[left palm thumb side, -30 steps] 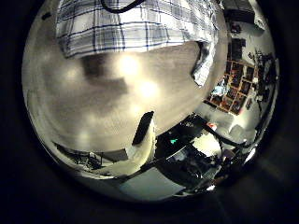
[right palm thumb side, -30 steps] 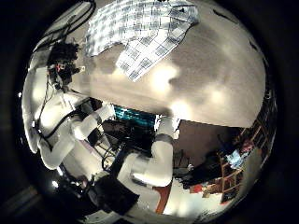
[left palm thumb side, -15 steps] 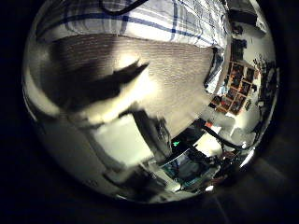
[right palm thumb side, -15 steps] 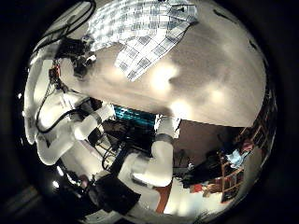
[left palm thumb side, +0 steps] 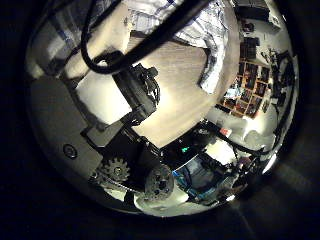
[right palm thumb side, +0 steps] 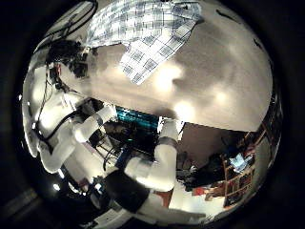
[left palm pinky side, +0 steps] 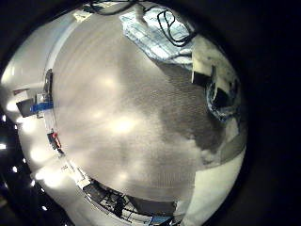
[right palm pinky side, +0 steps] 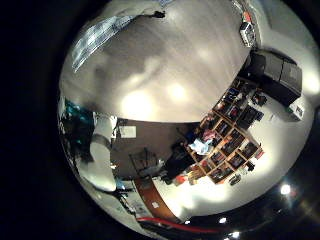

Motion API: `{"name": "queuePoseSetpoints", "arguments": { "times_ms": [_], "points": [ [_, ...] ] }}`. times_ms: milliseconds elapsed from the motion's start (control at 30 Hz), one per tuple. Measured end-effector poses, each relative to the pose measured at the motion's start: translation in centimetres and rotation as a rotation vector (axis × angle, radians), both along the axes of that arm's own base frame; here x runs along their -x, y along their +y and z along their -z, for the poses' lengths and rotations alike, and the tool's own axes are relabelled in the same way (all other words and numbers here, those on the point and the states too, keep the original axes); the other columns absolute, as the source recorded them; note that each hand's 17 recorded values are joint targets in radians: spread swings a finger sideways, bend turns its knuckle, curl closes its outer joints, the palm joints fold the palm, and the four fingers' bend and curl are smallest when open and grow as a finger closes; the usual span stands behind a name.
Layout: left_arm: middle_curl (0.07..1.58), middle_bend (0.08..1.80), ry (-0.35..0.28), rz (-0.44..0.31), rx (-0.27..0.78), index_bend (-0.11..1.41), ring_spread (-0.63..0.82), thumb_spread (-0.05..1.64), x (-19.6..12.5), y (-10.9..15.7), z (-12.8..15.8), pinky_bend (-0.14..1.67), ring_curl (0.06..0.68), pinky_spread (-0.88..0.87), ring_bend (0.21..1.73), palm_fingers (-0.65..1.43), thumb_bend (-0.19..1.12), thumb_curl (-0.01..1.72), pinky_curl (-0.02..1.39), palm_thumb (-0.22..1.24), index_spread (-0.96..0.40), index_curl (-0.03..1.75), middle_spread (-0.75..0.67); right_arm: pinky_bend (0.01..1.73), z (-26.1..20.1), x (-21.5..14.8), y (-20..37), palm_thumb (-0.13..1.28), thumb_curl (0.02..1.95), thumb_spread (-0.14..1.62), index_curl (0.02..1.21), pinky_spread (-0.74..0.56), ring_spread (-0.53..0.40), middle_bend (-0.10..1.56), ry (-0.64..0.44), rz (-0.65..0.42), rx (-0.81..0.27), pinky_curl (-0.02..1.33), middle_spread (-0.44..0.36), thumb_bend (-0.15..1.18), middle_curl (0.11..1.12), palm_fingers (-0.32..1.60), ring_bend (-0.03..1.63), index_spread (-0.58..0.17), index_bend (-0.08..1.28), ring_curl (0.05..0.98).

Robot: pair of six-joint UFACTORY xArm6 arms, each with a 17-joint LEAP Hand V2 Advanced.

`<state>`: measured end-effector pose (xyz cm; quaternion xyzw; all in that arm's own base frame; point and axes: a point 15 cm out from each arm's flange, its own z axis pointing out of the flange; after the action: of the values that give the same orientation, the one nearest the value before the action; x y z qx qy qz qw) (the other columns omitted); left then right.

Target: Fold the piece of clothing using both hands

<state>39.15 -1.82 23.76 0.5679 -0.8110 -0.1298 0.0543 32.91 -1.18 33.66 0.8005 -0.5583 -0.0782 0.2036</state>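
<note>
1. On the table (right palm thumb side: 219,86), the widest thing here, the checked shirt (right palm thumb side: 143,29) lies spread and rumpled, well away from the right palm. Most of the tabletop around it is bare.
2. The shirt looks light, limp and not slippery. I judge it will sag and crease wherever it is lifted, so it wants two holds on one hem or on both shoulders, raised together.
3. One sleeve (right palm thumb side: 143,59) trails loose from the body of the shirt onto bare table. It should be laid in before any fold.
4. Taking twelve o'clock as straight out from the robot, the left hand (right palm thumb side: 71,57) sits at about the shirt's nine o'clock edge. Its fingers (left palm thumb side: 130,110) crowd its own palm view, close over the table beside the cloth. I cannot tell whether they grip cloth.
5. Of the right hand no fingers show, so its state cannot be told.
</note>
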Motion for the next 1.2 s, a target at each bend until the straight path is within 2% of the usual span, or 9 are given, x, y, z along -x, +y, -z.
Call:
{"name": "queuePoseSetpoints", "arguments": {
  "times_ms": [167, 300, 533, 833, 967, 1000, 1067, 1100, 1200],
  "points": [
    [0.82, 1.09, 0.015, 0.01, -0.005, 0.75, -0.45, 1.35, 1.0, -0.5, -1.4, 0.94, 0.511, -0.62, 1.32, 1.06, 0.0, 0.37, 0.61, 0.64, -0.61, 0.93, -0.46, 0.63, 4.3, -1.0, 4.1, 0.21, 0.27, 1.15, 0.27, 0.2, -0.111, 0.35, 0.044, -0.067, -0.054, 0.19, -0.092, 0.0, 0.38, 0.31, 0.73, -0.31, 0.15, 0.254],
    [0.84, 1.09, 0.01, 0.015, -0.008, 0.74, -0.45, 1.36, 1.3, -0.4, -1.9, 0.94, 0.517, -0.63, 1.32, 1.05, -0.01, 0.37, 0.63, 0.64, -0.63, 0.97, -0.46, 0.64, 8.6, -0.9, 5.4, 0.24, 0.28, 1.14, 0.27, 0.16, -0.116, 0.35, 0.061, -0.07, -0.053, 0.2, -0.091, -0.01, 0.39, 0.27, 0.74, -0.275, 0.15, 0.261],
    [0.87, 1.08, 0.005, 0.009, -0.014, 0.69, -0.44, 1.36, 1.4, 0.1, -2.5, 0.93, 0.52, -0.65, 1.33, 1.05, -0.01, 0.38, 0.66, 0.64, -0.66, 1.04, -0.47, 0.67, 14.4, -1.2, 7.1, 0.27, 0.29, 1.06, 0.27, 0.15, -0.112, 0.36, 0.002, -0.067, -0.041, 0.2, -0.081, -0.02, 0.4, 0.22, 0.76, -0.227, 0.15, 0.269],
    [0.9, 1.06, 0.004, 0.009, -0.015, 0.64, -0.44, 1.36, 1.3, 0.0, -2.8, 0.91, 0.518, -0.65, 1.32, 1.05, -0.01, 0.39, 0.68, 0.63, -0.69, 1.1, -0.48, 0.68, 16.8, 0.0, 7.9, 0.36, 0.31, 1.03, 0.27, 0.08, -0.138, 0.4, 0.022, -0.093, 0.011, 0.19, -0.094, -0.01, 0.41, 0.25, 0.79, -0.212, 0.16, 0.284],
    [0.91, 1.06, 0.003, 0.008, -0.016, 0.63, -0.44, 1.36, 1.2, 0.0, -2.9, 0.89, 0.517, -0.66, 1.32, 1.06, -0.01, 0.39, 0.7, 0.63, -0.7, 1.13, -0.48, 0.8, 17.2, -0.2, 7.6, 0.45, 0.33, 1.03, 0.26, -0.1, -0.205, 0.44, 0.022, -0.116, 0.058, 0.2, -0.14, 0.0, 0.44, 0.42, 0.88, -0.225, 0.13, 0.305],
    [0.91, 1.05, 0.004, 0.007, -0.016, 0.62, -0.44, 1.36, 1.2, 0.0, -2.9, 0.89, 0.517, -0.66, 1.32, 1.06, -0.01, 0.39, 0.7, 0.63, -0.7, 1.14, -0.48, 0.91, 17.2, -0.2, 7.5, 0.49, 0.34, 1.04, 0.25, -0.22, -0.242, 0.47, 0.019, -0.119, 0.067, 0.23, -0.166, 0.0, 0.45, 0.53, 0.94, -0.243, 0.12, 0.329],
    [0.91, 1.05, 0.007, 0.004, -0.016, 0.61, -0.44, 1.36, 1.3, 0.2, -2.9, 0.89, 0.516, -0.66, 1.32, 1.06, -0.01, 0.39, 0.7, 0.63, -0.71, 1.15, -0.48, 0.99, 17.1, -0.2, 7.7, 0.53, 0.35, 1.03, 0.24, -0.32, -0.271, 0.51, 0.014, -0.128, 0.075, 0.25, -0.199, 0.0, 0.48, 0.63, 0.99, -0.265, 0.13, 0.349],
    [0.92, 1.05, 0.009, -0.001, -0.016, 0.61, -0.44, 1.36, 1.4, 0.4, -2.9, 0.88, 0.516, -0.66, 1.32, 1.06, -0.01, 0.39, 0.7, 0.63, -0.71, 1.15, -0.48, 1.05, 17.1, -0.3, 7.8, 0.56, 0.36, 1.03, 0.25, -0.38, -0.29, 0.57, 0.011, -0.133, 0.075, 0.27, -0.229, 0.0, 0.51, 0.74, 1.05, -0.297, 0.16, 0.373],
    [0.92, 1.04, 0.011, -0.003, -0.016, 0.6, -0.44, 1.36, 1.5, 0.5, -3.0, 0.88, 0.516, -0.67, 1.32, 1.06, -0.01, 0.39, 0.71, 0.63, -0.71, 1.17, -0.48, 1.13, 16.8, -0.5, 7.9, 0.61, 0.37, 1.03, 0.28, -0.43, -0.307, 0.64, 0.002, -0.132, 0.073, 0.32, -0.269, 0.0, 0.56, 0.88, 1.1, -0.357, 0.22, 0.414]
  ]
}}
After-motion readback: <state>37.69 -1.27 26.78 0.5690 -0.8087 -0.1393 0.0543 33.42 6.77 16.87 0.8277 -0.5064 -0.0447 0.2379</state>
